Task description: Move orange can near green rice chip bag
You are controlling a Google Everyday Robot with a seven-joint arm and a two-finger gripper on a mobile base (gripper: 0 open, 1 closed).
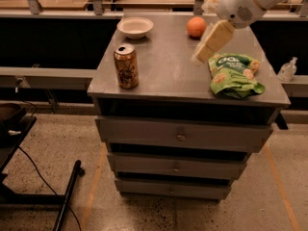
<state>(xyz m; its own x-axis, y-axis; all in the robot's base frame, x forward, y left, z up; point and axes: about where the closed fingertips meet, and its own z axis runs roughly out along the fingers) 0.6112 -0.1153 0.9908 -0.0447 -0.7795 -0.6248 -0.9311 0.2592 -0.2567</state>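
Gripper (214,41) of a one-armed mobile robot hangs over the right half of a grey cabinet top (168,78). Its pale cream end slants down and to the left from the white arm (243,4), which enters at the upper right corner. Whether the gripper is spread or closed cannot be told from this view. In the frame it sits between an orange fruit (196,27) and the green rice chip bag (233,74), just beside the bag's upper left corner.

The orange can (126,66) stands upright near the front left corner of the top, silver lid up and dark print facing the camera. It is well apart from both the gripper and the bag. The bag lies flat on the right side, close to the front edge, with white lettering and pale chip pictures showing.

A white bowl (135,27) rests toward the back left, behind the can. The fruit sits at the back, to the right of the bowl.

Below the top, three grey drawers (180,136) with small round knobs are stacked one over another. A small clear bottle (288,70) stands on a ledge to the cabinet's right. On the speckled floor (144,206), orange lines run past the cabinet, and a black cable (33,170) trails at lower left.
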